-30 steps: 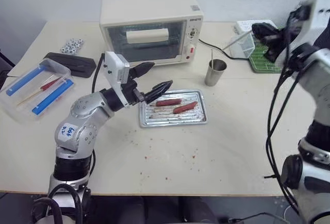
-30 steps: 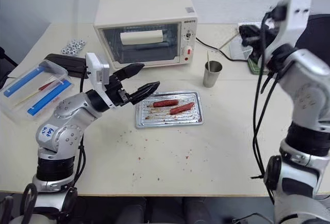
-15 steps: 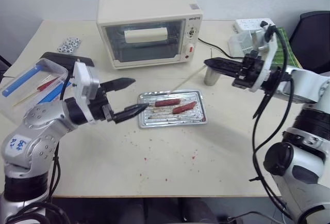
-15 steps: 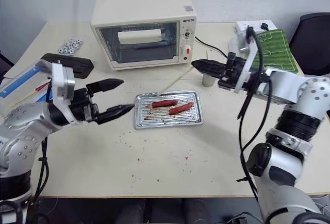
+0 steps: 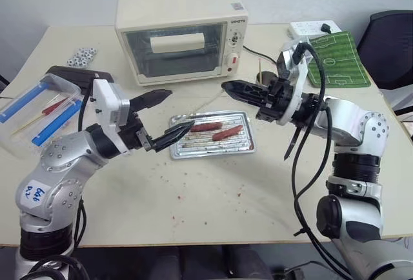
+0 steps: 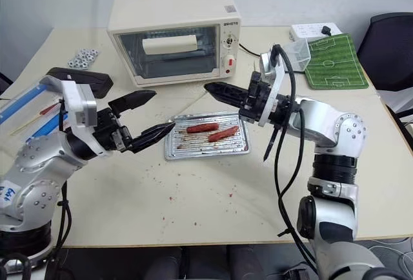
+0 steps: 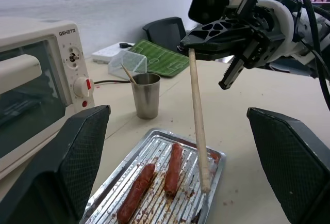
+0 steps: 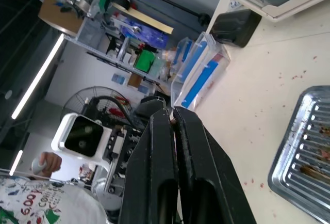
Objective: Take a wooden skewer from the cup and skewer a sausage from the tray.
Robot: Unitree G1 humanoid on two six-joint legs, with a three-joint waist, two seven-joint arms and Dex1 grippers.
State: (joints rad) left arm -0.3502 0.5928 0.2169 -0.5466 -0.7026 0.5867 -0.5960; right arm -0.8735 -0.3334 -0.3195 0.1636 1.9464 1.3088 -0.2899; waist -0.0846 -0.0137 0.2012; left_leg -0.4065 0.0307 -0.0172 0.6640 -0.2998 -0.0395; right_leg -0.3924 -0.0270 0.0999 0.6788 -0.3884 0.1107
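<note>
Right jaws pinching one wooden skewer [image 7: 198,131], two sausages on tray [image 7: 212,158]

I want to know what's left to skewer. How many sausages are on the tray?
2. Both lie on the tray: the darker sausage nearer the toaster oven, the lighter sausage beside it toward the cup.

Pale wooden skewer [image 7: 198,131] – over tray [image 7: 214,158]
</note>
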